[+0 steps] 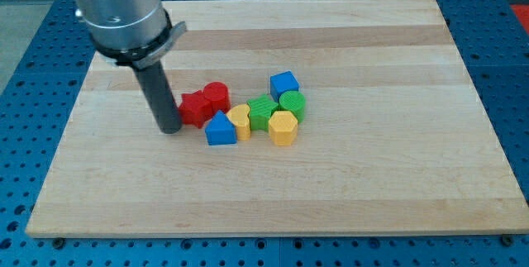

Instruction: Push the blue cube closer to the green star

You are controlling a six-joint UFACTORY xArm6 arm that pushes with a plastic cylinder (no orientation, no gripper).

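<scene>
Now my tip (170, 128) touches the red star (195, 107) — blue cube (283, 83) beyond.

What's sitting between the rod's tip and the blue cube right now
My tip is at the view's left of the cluster, against the red star. The red cylinder beside it, then the green star, lie on the line toward the blue cube. The cube already sits close to the green star.

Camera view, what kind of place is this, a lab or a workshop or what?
Probably a robotics lab bench. A wooden board lies on a blue perforated table, small coloured blocks such as the blue cube and green star sit clustered, and my tip rests left of the red blocks.
</scene>
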